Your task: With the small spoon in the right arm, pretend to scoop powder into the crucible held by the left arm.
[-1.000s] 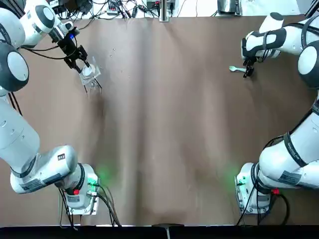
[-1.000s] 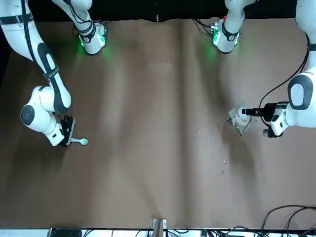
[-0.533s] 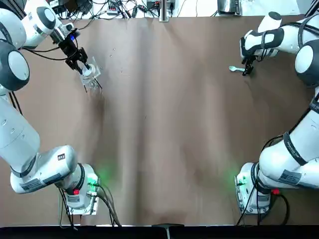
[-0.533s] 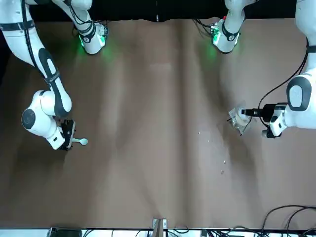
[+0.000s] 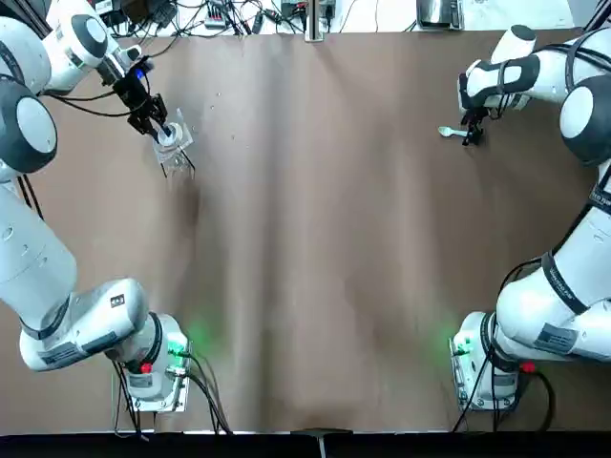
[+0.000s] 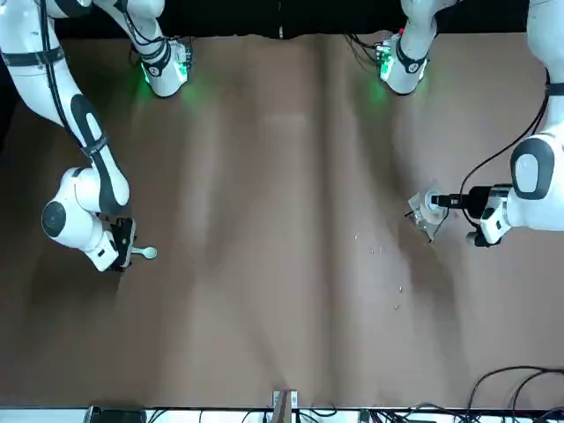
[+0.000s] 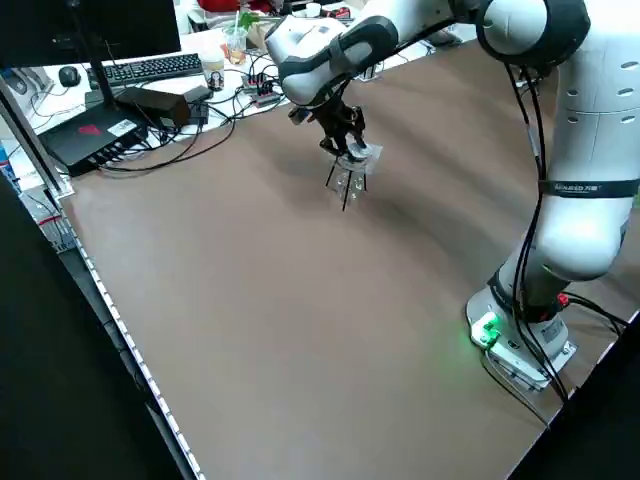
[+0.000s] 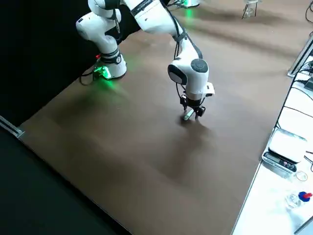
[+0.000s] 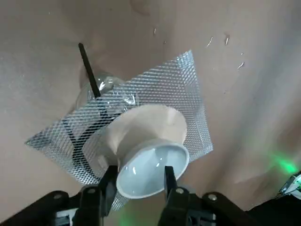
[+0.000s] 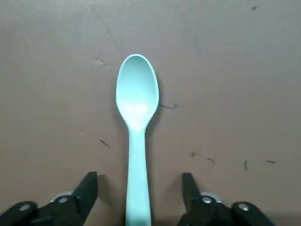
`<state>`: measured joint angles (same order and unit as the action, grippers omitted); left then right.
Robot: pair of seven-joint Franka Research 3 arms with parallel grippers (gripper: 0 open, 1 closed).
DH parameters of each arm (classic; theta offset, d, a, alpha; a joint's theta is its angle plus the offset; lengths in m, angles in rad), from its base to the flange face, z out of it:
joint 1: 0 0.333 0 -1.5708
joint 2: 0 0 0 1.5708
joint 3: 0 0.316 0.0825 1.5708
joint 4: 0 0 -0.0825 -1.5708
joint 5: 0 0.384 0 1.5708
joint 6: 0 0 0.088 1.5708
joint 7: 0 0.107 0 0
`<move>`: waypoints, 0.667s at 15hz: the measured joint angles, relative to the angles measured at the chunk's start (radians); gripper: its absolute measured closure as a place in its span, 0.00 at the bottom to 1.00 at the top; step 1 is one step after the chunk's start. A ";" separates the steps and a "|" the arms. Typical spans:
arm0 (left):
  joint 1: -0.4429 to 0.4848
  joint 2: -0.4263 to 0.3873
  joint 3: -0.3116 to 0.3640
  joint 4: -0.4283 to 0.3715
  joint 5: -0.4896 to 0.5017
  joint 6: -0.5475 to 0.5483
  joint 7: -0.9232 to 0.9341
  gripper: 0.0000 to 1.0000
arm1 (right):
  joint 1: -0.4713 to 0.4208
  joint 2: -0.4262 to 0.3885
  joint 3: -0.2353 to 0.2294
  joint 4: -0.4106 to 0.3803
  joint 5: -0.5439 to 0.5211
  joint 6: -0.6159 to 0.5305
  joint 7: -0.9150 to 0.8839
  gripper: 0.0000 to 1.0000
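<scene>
The spoon [image 10: 136, 108] lies flat on the brown desk [image 5: 315, 239], close to the far edge on the robot's right side. Its bowl points toward the desk's middle and its handle toward the right pincer [image 10: 139, 178]. That pincer is released: its 2 fingers are low at the desk and spread wide, 1 on each side of the handle, with clear gaps and no contact.

Across the desk, near the far left corner, the crucible [image 9: 150, 160] sits tilted on a square of wire mesh [image 9: 188, 94], which rests on a thin-legged stand [image 7: 347, 185]. The left pincer [image 5: 158, 122] comes in from the corner side and is clenched on the crucible's rim, 1 finger against each side of it. The cup's foot is still on the mesh.

The 2 work spots are well apart, both along the far strip of the desk. Everything between them is bare cloth, creased into long soft folds running from the near edge to the far one. A few small specks [image 6: 379, 251] lie on the surface toward the middle, near the stand. Behind the far edge there are cables [image 5: 220, 17] and, seen from the left side, a keyboard [image 7: 150, 68], so there is little room behind either pincer. Toward the centre and the near edge the way is open. The only things there are the 2 arm bases, standing at the near left and near right with green lights on.
</scene>
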<state>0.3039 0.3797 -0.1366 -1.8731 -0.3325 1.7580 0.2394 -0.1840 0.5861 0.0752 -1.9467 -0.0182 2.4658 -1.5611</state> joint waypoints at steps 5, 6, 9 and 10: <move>0.000 0.003 0.000 0.000 0.000 0.000 0.000 0.63 | 0.000 0.001 0.000 0.011 -0.008 0.005 -0.001 0.47; 0.000 0.003 0.000 0.000 0.000 0.001 0.000 0.67 | 0.000 0.001 -0.001 0.016 -0.008 0.002 0.000 0.58; 0.000 0.003 0.000 0.001 0.000 0.001 0.000 0.78 | 0.000 0.001 -0.004 0.018 -0.008 0.001 0.000 0.72; 0.001 0.003 0.000 0.001 0.000 0.001 -0.001 0.88 | 0.000 0.001 -0.005 0.019 -0.007 0.000 0.002 0.78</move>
<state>0.3048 0.3827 -0.1365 -1.8724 -0.3325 1.7588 0.2384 -0.1843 0.5873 0.0703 -1.9282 -0.0257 2.4657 -1.5595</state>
